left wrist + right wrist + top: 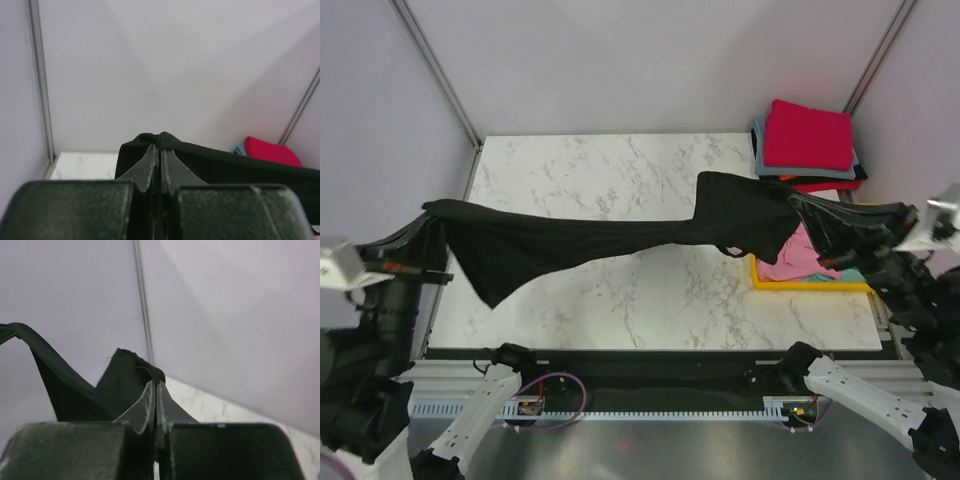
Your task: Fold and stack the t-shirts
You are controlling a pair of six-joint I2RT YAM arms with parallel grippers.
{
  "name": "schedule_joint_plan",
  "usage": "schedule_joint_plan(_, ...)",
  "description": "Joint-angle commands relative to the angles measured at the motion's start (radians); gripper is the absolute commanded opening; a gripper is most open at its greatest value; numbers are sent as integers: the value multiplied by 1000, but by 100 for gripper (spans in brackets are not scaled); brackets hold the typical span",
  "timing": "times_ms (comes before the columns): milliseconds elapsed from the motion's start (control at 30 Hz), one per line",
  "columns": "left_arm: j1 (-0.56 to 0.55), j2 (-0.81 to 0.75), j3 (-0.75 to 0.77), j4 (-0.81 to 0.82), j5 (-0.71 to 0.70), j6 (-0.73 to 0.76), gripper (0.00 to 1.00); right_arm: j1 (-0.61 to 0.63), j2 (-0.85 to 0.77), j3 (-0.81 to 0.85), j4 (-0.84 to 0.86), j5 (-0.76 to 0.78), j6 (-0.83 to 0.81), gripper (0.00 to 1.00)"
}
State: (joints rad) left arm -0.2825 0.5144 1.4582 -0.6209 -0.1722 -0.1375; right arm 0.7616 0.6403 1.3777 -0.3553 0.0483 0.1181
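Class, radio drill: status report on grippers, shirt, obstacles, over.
Left gripper and right gripper both shut on black t-shirt. Shirt strung between them above the table. Yellow tray lies by its right end.

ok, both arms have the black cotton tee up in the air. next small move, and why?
Probably lower both grippers together and lay it on the white marble tabletop. The black cotton t-shirt hangs stretched above it between the left gripper and the right gripper, both shut on its edges, sagging and unfolded; it needs to lie flat before any fold.
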Motion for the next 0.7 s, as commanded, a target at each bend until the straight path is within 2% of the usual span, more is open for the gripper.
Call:
schedule_joint_plan(0, 5, -24, 89, 145, 36, 169, 2, 4, -39, 41, 122, -165, -110, 0)
schedule_joint_plan(167, 2, 18, 166, 148, 77, 278, 2, 1, 37, 199, 101, -203, -187, 0)
schedule_joint_plan(300, -27, 84, 188, 162, 36, 344, 2, 1, 177, 341, 92, -96, -271, 0)
schedule_joint_plan(433, -63, 223, 179, 197, -120, 395, 2, 1, 417, 478, 85, 42, -350, 0)
schedule_joint_plan(567, -63, 349, 119, 282, -168, 440, 2, -2, 616, 541, 104, 128, -417, 0)
schedule_joint_plan(600, -63, 407, 101, 305, -199, 470, 2, -40, 657, 541, 124, 127, -408, 0)
schedule_joint_plan(667, -60, 498, 70, 354, -344, 512, 3, -117, 792, 558, 136, 18, -345, 0)
